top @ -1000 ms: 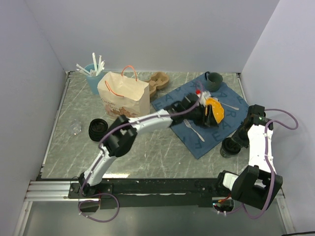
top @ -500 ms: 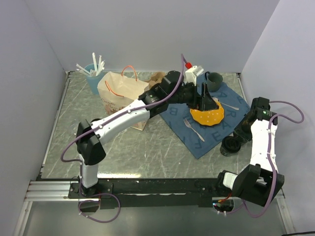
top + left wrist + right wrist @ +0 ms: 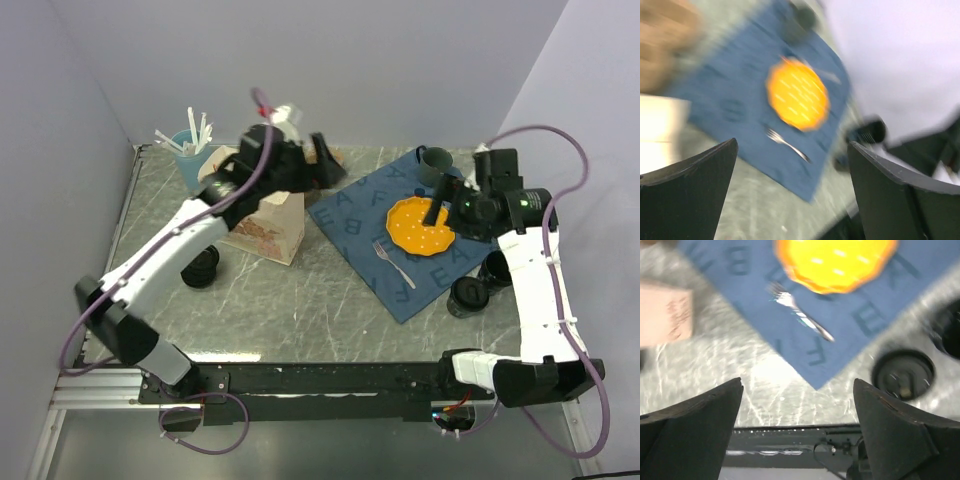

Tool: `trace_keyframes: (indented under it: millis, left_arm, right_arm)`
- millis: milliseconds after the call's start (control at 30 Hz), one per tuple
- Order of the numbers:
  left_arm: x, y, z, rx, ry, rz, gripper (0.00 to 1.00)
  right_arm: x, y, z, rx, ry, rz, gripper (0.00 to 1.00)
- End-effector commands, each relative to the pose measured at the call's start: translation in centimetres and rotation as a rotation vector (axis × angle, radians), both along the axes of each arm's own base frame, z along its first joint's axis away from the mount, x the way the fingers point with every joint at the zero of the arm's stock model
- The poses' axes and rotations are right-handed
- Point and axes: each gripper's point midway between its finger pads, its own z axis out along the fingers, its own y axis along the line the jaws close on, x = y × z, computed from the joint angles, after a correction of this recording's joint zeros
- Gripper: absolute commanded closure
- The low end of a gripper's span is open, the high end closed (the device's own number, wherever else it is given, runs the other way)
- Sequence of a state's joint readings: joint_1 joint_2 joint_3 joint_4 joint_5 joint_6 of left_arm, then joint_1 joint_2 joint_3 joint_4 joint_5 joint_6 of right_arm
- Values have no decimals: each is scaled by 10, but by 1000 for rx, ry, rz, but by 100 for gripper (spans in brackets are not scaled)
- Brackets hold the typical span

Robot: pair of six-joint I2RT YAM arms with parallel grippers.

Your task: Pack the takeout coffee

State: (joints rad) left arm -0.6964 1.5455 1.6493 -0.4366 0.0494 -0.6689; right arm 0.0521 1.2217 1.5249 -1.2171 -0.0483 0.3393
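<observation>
Starting nearest, the small black ribbed disposable cup (image 3: 203, 272) sits at the tan paper bag's (image 3: 268, 228) eight o'clock, under my left forearm. Beyond, left gripper (image 3: 792, 145) and right gripper (image 3: 798, 382) gape empty. A careless descent could topple cup or bag.

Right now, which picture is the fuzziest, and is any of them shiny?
Left wrist view is the fuzziest: the orange plate and mat are smeared. Right wrist view is a little soft, with glare on the table. Top view is sharp.
</observation>
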Motion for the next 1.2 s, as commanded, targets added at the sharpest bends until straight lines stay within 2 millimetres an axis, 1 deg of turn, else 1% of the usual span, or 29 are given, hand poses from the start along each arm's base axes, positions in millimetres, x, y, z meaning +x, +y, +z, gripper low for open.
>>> trace_keyframes:
  millis: [0, 33, 67, 100, 133, 200, 233, 300, 333, 367, 433, 467, 500, 533, 567, 600, 633, 667, 700, 733, 800, 867, 900, 933, 1000, 1033, 1067, 1133, 1167]
  left_arm:
    - [10, 86, 24, 142, -113, 355, 4]
    - [3, 104, 31, 152, -120, 405, 3]
    - [1, 117, 36, 160, -126, 452, 3]
    - [-3, 125, 43, 150, -134, 477, 3]
    - [-14, 139, 57, 123, -152, 505, 3]
    - [-25, 153, 66, 101, -155, 539, 3]
    - [-33, 169, 75, 67, -156, 601, 2]
    - [-41, 185, 71, 80, -146, 647, 1]
    - [-46, 193, 74, 77, -154, 670, 1]
    - [-47, 208, 67, 120, -147, 734, 3]
    - [-43, 221, 58, 154, -111, 802, 7]
    - [-40, 228, 60, 158, -95, 824, 7]
    - [-36, 228, 48, 189, -49, 837, 10]
    - [-34, 229, 44, 192, -23, 848, 11]
    - [-32, 229, 46, 178, -5, 854, 12]
    - [-28, 225, 38, 181, 29, 851, 15]
    - [-27, 223, 35, 172, 49, 852, 16]
    - [-26, 222, 37, 148, 66, 863, 17]
    - [-26, 219, 28, 130, 118, 876, 20]
    - [-26, 218, 25, 114, 139, 882, 20]
    - [-23, 216, 18, 74, 194, 916, 23]
    - [-24, 218, 11, 82, 225, 932, 23]
    - [-23, 217, 8, 93, 229, 929, 24]
    - [-21, 216, 8, 97, 227, 926, 24]
    - [-19, 217, 9, 120, 211, 914, 23]
    - [-19, 215, 10, 126, 206, 891, 21]
    - [-15, 209, 12, 117, 188, 861, 20]
    - [-19, 204, 15, 121, 170, 796, 18]
    - [-16, 197, 15, 103, 156, 763, 17]
  right_arm:
    - [8, 37, 26, 64, -94, 133, 0]
    - [14, 42, 31, 85, -126, 145, 0]
    - [15, 45, 31, 97, -131, 149, 0]
    - [15, 47, 29, 109, -126, 147, 0]
    - [16, 52, 31, 127, -134, 163, 0]
    - [16, 57, 32, 141, -141, 189, 0]
    - [15, 60, 35, 153, -149, 207, 0]
    - [15, 61, 39, 154, -163, 213, 0]
    - [15, 62, 40, 158, -164, 218, 0]
    - [14, 63, 42, 162, -172, 223, 0]
    - [11, 66, 41, 178, -169, 233, 0]
    - [9, 72, 39, 200, -158, 263, 0]
    - [8, 76, 38, 212, -155, 287, 0]
    - [8, 79, 36, 219, -150, 300, 0]
    - [9, 81, 31, 194, -137, 289, 0]
    - [6, 79, 27, 177, -109, 275, 0]
    - [6, 80, 26, 167, -101, 271, 0]
    - [4, 85, 25, 165, -97, 287, 0]
    - [6, 87, 25, 163, -101, 293, 0]
    - [5, 91, 26, 169, -105, 302, 0]
    - [6, 102, 32, 187, -128, 336, 0]
    - [9, 113, 40, 194, -156, 373, 0]
    - [8, 127, 45, 196, -173, 416, 0]
    - [11, 133, 49, 196, -192, 433, 0]
    - [18, 146, 59, 221, -194, 409, 0]
    - [20, 149, 60, 219, -175, 376, 0]
    - [29, 157, 72, 266, -175, 315, 0]
    - [35, 169, 79, 294, -180, 281, 0]
    - [42, 178, 83, 347, -167, 231, 0]
